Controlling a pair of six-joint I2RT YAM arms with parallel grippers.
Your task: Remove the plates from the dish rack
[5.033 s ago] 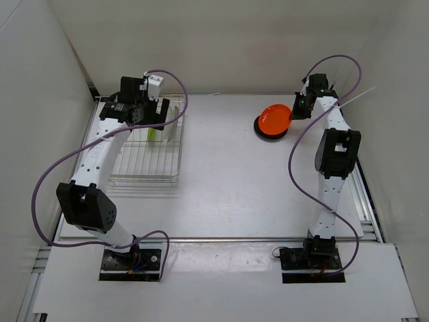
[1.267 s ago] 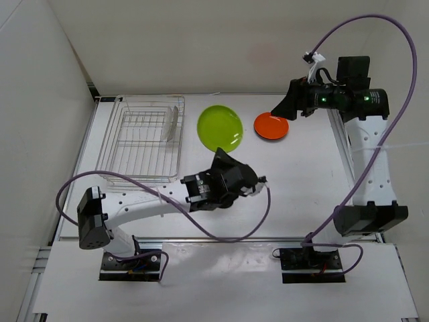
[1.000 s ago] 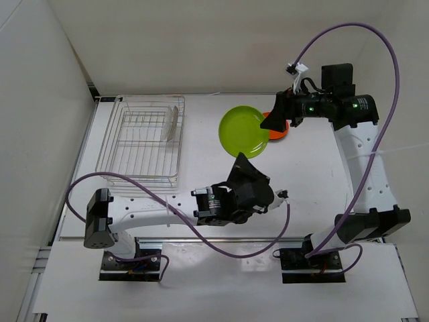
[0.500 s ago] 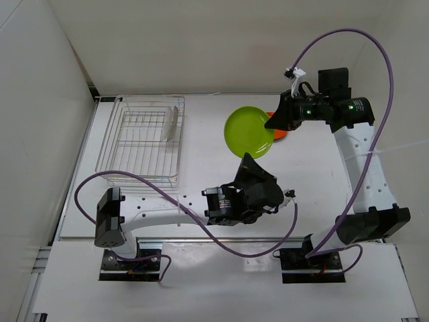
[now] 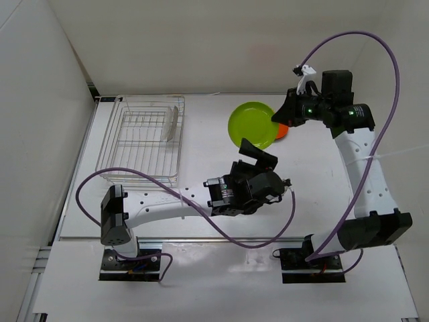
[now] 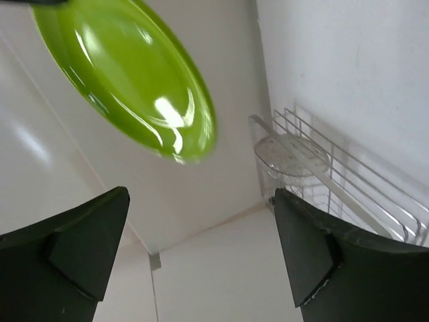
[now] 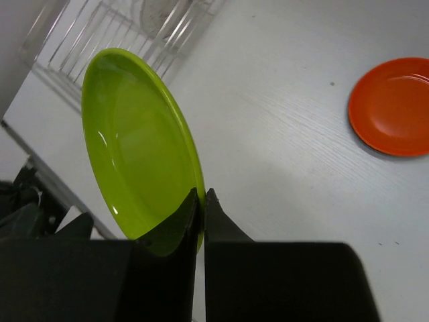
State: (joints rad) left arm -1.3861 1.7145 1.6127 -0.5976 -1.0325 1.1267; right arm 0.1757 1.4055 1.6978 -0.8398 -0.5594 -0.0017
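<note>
The lime green plate (image 5: 253, 125) hangs tilted above the table, its right rim pinched in my shut right gripper (image 5: 277, 121); the right wrist view shows the plate (image 7: 137, 147) and the closed fingertips (image 7: 203, 201). The orange plate (image 5: 282, 131) lies flat on the black plate just right of it, also in the right wrist view (image 7: 392, 107). My left gripper (image 5: 259, 150) is open and empty just below the green plate (image 6: 127, 74), fingers wide (image 6: 201, 255). The clear plate (image 5: 174, 122) stands in the dish rack (image 5: 127, 176). The black plate is mostly hidden.
The rack sits at the far left by the left wall and shows in the left wrist view (image 6: 355, 188) with the clear plate (image 6: 292, 154). The back wall runs just behind the plates. Purple cables loop over both arms.
The left gripper brought the green plate from the rack to the middle, the right gripper took its rim, and the left let go. The plate has moved right, towards the orange plate.
</note>
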